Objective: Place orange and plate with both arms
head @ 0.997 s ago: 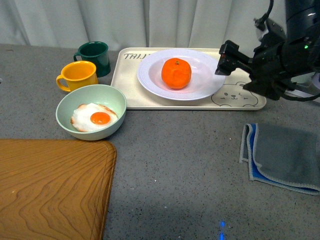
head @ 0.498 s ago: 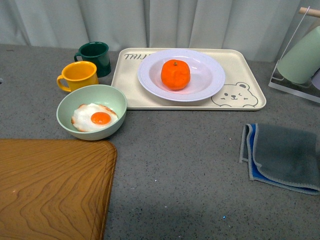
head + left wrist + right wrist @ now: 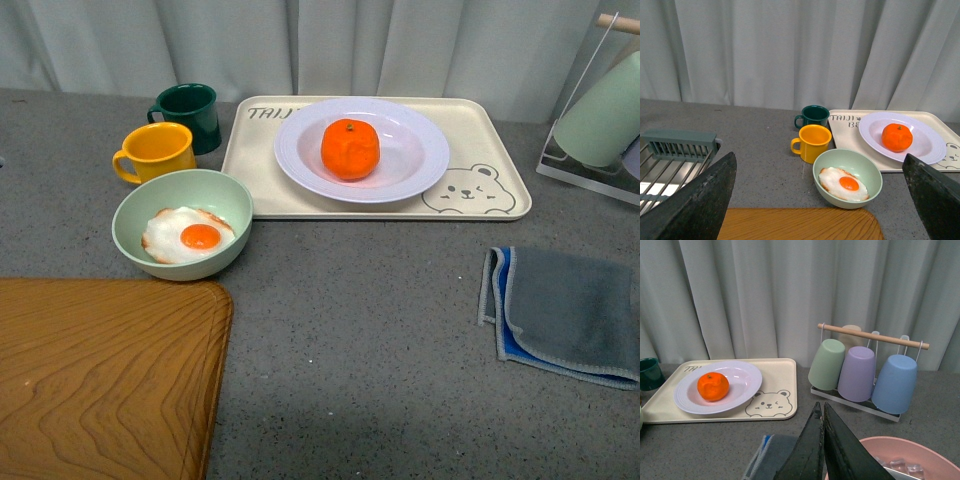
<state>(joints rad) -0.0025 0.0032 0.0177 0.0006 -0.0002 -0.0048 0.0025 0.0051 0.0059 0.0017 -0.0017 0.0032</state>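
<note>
The orange (image 3: 350,149) sits in the middle of the white plate (image 3: 418,165), which rests on the beige bear tray (image 3: 480,195) at the back of the table. Both also show in the left wrist view, orange (image 3: 897,137) on plate (image 3: 927,142), and in the right wrist view, orange (image 3: 713,386) on plate (image 3: 742,380). Neither gripper shows in the front view. My left gripper (image 3: 822,200) is open, high and well back from the tray. My right gripper (image 3: 822,412) is shut and empty, away from the plate, over the grey cloth (image 3: 775,460).
A pale green bowl (image 3: 182,236) with a fried egg, a yellow mug (image 3: 157,151) and a dark green mug (image 3: 189,114) stand left of the tray. A wooden board (image 3: 105,375) lies front left, a grey cloth (image 3: 565,310) right. Cup rack (image 3: 865,372) and pink bowl (image 3: 895,460) far right.
Earlier my right arm was at the plate's right rim in the front view. It has pulled away and out of that view. The orange and plate have stayed put.
</note>
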